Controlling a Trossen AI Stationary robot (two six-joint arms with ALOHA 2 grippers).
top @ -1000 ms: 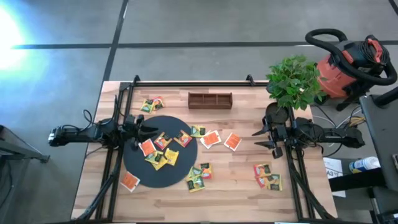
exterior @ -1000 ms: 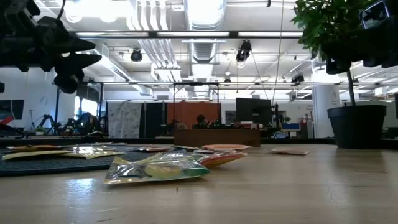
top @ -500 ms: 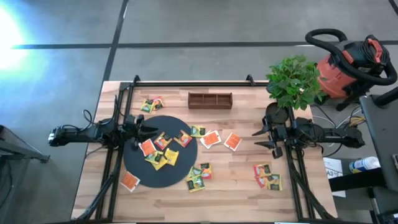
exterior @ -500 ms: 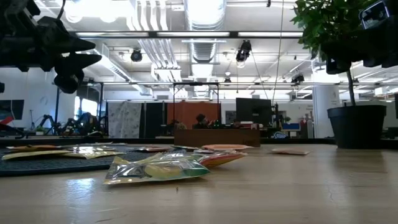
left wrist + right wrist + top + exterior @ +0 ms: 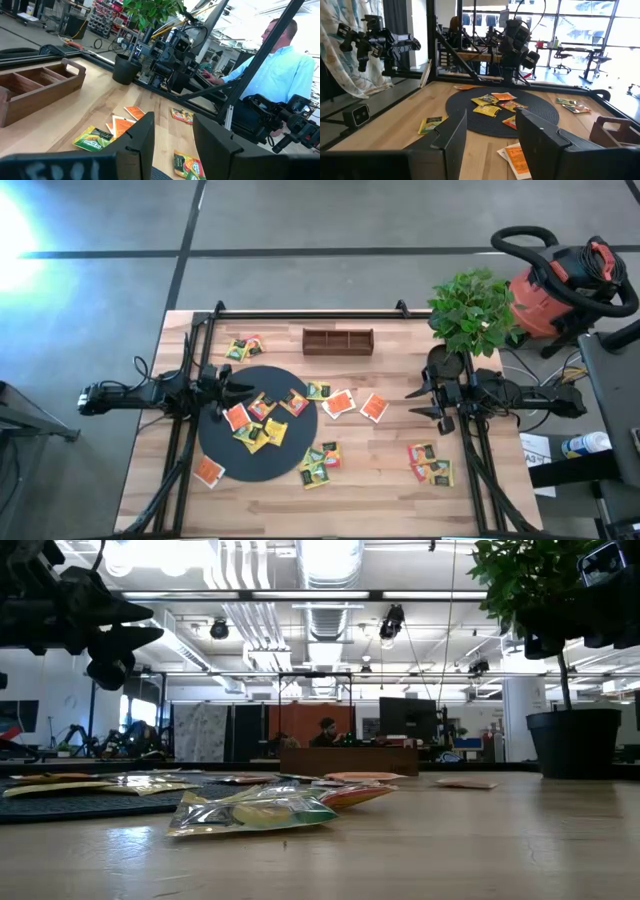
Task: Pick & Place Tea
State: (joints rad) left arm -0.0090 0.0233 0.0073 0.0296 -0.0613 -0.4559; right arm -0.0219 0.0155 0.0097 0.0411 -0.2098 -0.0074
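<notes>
Tea (image 5: 238,418): light, flat, slippery packets on disc (image 5: 225,460); best pinched at an edge.
Left end effector (image 5: 243,389): open, empty.
Right end effector (image 5: 412,402): open, empty.

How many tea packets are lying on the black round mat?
6 on the black mat: three orange-red packets in a row across its middle, three yellow packets just in front. Overlaps may hide more.

wooden tray (image 5: 338,340), potted plant (image 5: 470,315), vacuum (image 5: 560,280)
</notes>
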